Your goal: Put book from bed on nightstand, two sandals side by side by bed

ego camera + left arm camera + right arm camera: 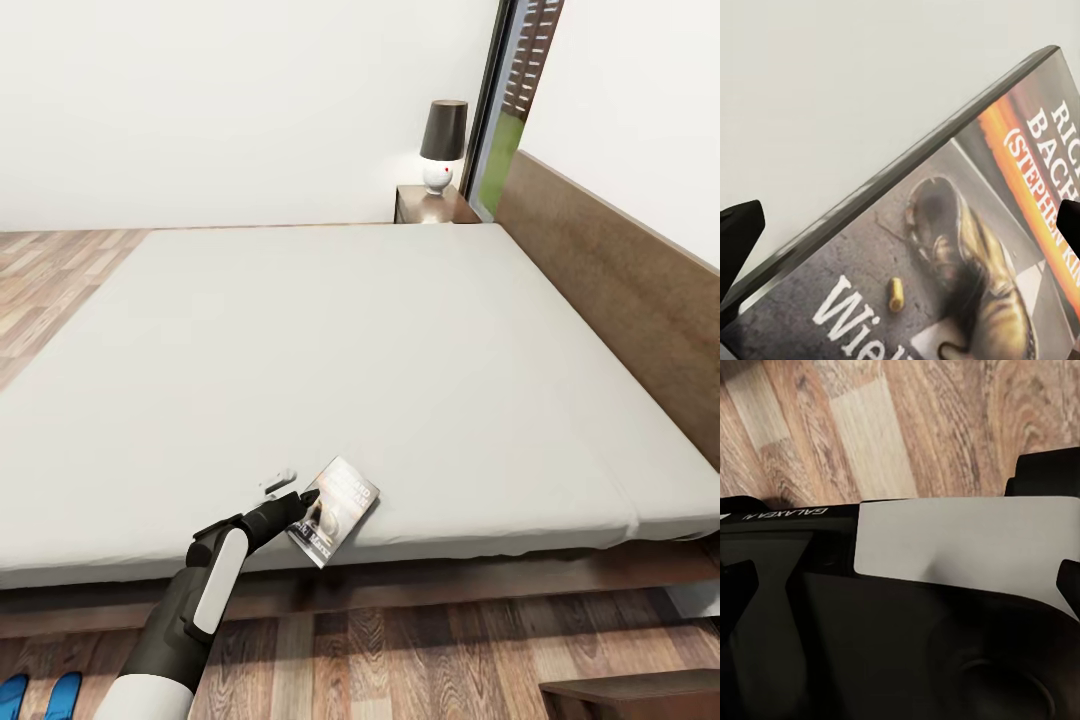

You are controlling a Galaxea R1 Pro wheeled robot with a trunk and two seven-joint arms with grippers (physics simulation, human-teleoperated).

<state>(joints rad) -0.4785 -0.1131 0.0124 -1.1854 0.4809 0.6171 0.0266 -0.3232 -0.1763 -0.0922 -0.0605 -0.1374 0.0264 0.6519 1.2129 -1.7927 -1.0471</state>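
One landmark serves for everything: the bed (330, 350), whose pale mattress spreads across the head view with its dark headboard along the far right side. Beyond the bed's far corner by the headboard stands the nightstand (432, 205), carrying a lamp (442, 145), well apart from the arm. At the bed's near edge lies the book (335, 508), flat on the mattress and overhanging the edge a little, its long axis running obliquely from that near edge up toward the headboard side. The left end effector (300, 497) sits at the book's left side, the nearer arm by far; its dark fingertips (739, 232) stand spread to either side of the cover in the left wrist view, with the book's (945, 255) spine edge running diagonally between them, so the jaws are parted and nothing is pinched yet. I judge the coming move turns on closing across that thin edge. The right end effector's state I cannot tell. Off the bed's near left corner, on the floor, two blue sandals (40, 695) lie close together.
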